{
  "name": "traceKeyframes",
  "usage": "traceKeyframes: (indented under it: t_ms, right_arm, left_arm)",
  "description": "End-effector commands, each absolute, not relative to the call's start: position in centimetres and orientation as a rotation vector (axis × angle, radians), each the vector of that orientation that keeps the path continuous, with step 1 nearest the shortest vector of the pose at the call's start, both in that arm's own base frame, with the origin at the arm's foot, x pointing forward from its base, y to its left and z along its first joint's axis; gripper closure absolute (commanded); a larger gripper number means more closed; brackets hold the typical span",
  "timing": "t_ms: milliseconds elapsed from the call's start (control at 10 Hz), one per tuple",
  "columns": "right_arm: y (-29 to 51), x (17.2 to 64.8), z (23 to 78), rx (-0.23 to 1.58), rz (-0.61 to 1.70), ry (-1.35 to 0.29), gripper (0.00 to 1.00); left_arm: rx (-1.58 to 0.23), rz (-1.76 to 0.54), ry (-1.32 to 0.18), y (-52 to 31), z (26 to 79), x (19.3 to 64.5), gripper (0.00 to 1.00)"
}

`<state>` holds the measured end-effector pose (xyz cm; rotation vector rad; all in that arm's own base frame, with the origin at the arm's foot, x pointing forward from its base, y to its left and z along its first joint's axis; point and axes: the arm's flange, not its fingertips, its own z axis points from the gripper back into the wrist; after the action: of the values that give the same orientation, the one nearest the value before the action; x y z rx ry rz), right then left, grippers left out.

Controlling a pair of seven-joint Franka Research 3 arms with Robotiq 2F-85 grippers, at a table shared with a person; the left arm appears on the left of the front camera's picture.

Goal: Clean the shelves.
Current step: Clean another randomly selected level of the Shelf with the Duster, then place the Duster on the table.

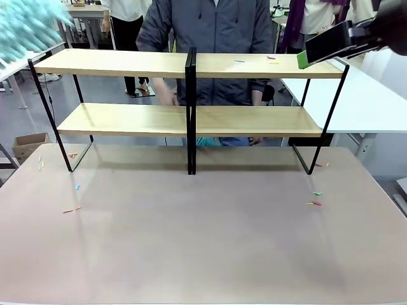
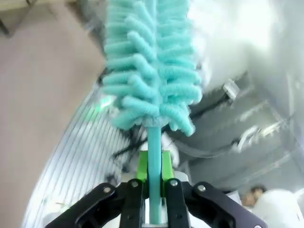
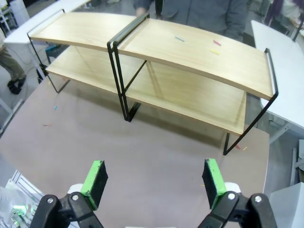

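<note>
Left pincer (image 2: 153,187) is clamped tight on the stem of a fluffy teal chenille duster (image 2: 151,66), held up at the far left. Right pincer (image 3: 154,183) hangs wide open, holding nothing, high at the right. The two-tier light wooden shelves on a black metal frame (image 1: 189,117) sit on the far half of the beige desk (image 1: 203,241).

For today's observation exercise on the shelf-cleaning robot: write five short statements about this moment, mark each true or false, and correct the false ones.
1. The left gripper is shut on the teal duster. True.
2. The right gripper holds a cloth. False: its jaws stand open, holding nothing.
3. Small coloured scraps lie on the top right board of the shelves. True.
4. The duster is wiping the lower boards. False: it is raised at the upper left, off the boards.
5. A person stands behind the shelves. True.
</note>
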<state>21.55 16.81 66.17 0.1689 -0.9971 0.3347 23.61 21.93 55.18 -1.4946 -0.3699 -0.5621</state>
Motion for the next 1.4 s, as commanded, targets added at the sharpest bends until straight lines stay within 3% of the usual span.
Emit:
traceKeyframes:
  t_ms: [0,300,400,1300]
  right_arm:
    - [16.8,21.5,66.1,0.171,0.336,-0.995,0.0]
    - [16.8,21.5,66.1,0.171,0.336,-0.995,0.0]
    - [16.8,21.5,66.1,0.171,0.336,-0.995,0.0]
    - [16.8,21.5,66.1,0.171,0.336,-0.995,0.0]
  left_arm:
    - [-1.693,-0.305,-0.613,26.8,57.5,24.7,0.87]
    - [-1.759,-0.022,-0.672,31.4,57.1,27.2,0.87]
    - [-1.694,-0.198,-0.631,30.0,56.5,24.1,0.87]
    - [-1.694,-0.198,-0.631,30.0,56.5,24.1,0.87]
